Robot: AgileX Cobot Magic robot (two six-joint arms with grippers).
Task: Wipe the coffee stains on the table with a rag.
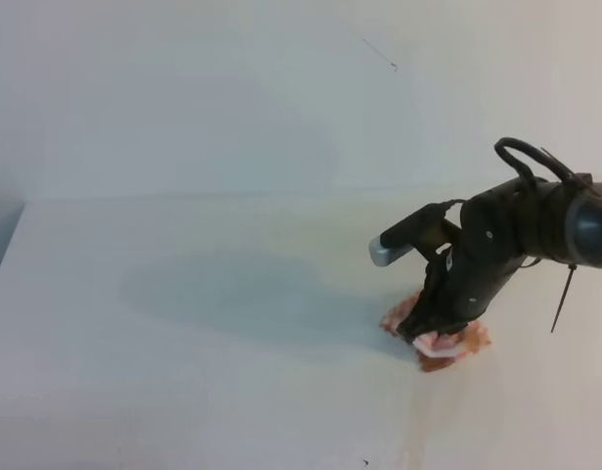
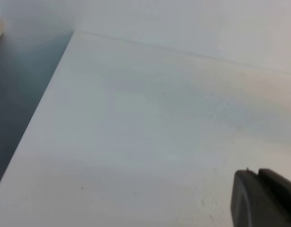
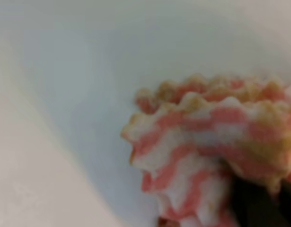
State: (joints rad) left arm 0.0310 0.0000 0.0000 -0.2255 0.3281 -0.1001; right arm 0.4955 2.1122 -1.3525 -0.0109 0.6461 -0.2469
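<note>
We find the table (image 1: 183, 294) broad, white and bare across its left and middle; no distinct stain is visible, only orange-brown tints on the rag (image 1: 439, 338) at the right front. The right arm (image 1: 516, 235) reaches in from the right edge and angles steeply down, its gripper (image 1: 430, 331) pressing the rag onto the surface. The wrist view shows the jaws closed on bunched cloth. In our judgement, good wiping calls for steady downward pressure, short overlapping strokes and flat cloth, so no liquid is merely pushed aside. Of the left gripper (image 2: 263, 198) only a dark tip shows, clear of the work; we cannot tell its opening.
</note>
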